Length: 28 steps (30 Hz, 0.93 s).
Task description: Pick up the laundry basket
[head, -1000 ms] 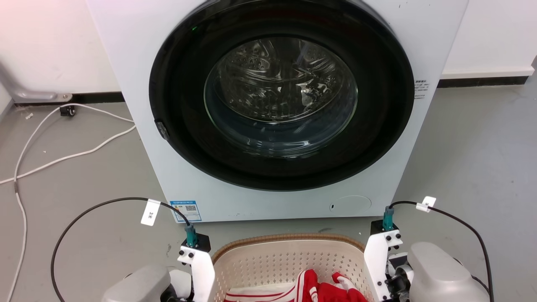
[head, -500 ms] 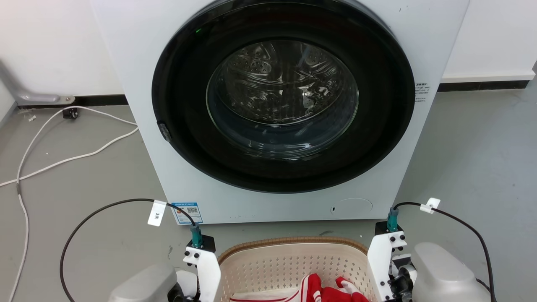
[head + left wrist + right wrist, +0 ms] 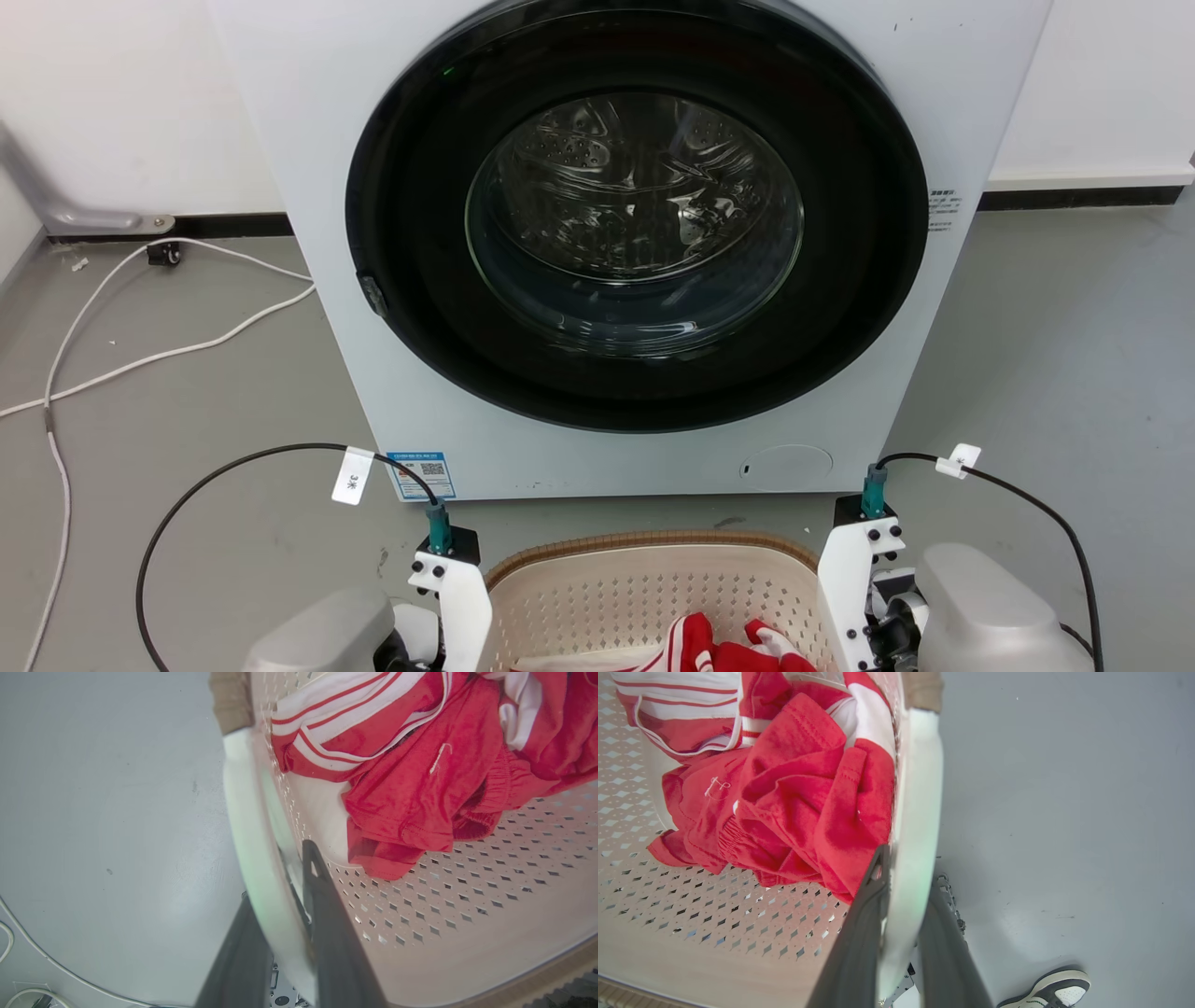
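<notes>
The laundry basket is just in front of the washing machine, red-and-white clothes inside. The left pincer is clamped on its left handle, the right pincer on its right handle, each with one finger inside the basket wall.

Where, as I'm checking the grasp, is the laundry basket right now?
Bottom centre of the head view, the laundry basket lies just before the washing machine, between the left gripper and right gripper, whose jaws grip its white side handles.
</notes>
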Tool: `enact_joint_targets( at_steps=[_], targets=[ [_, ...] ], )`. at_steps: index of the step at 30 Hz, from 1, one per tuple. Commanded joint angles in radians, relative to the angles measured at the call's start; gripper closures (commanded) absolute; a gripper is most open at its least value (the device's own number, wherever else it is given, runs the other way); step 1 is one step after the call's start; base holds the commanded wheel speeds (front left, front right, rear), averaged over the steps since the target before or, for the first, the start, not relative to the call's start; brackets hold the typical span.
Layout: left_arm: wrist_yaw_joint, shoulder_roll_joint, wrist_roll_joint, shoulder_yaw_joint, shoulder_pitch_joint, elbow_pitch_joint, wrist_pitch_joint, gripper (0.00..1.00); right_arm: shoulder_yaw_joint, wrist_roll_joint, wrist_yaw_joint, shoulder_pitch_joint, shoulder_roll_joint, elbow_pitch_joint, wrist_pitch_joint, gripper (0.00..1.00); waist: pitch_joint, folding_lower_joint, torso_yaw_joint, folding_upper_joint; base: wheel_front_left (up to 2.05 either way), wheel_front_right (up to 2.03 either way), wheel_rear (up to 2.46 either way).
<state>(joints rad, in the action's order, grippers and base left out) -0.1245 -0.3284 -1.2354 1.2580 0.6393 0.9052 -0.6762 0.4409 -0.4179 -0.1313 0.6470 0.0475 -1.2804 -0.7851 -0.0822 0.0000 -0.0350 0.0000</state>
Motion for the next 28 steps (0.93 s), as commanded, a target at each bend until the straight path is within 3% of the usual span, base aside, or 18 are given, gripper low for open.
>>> enact_joint_targets(
  at_steps=[1,28],
  targets=[
    [-0.010,0.004,0.000,0.009,0.009,-0.002,-0.011,1.00,0.002,0.007,0.001,0.020,0.005,0.003,0.007,1.00,-0.001,0.0000,0.001,0.0000,0.00,0.00,0.00],
    [-0.010,0.018,-0.022,0.014,0.003,0.015,0.003,1.00,0.025,-0.017,0.001,-0.001,0.005,-0.001,0.015,1.00,-0.014,0.0000,-0.002,0.0000,0.00,0.00,0.00]
  ],
)
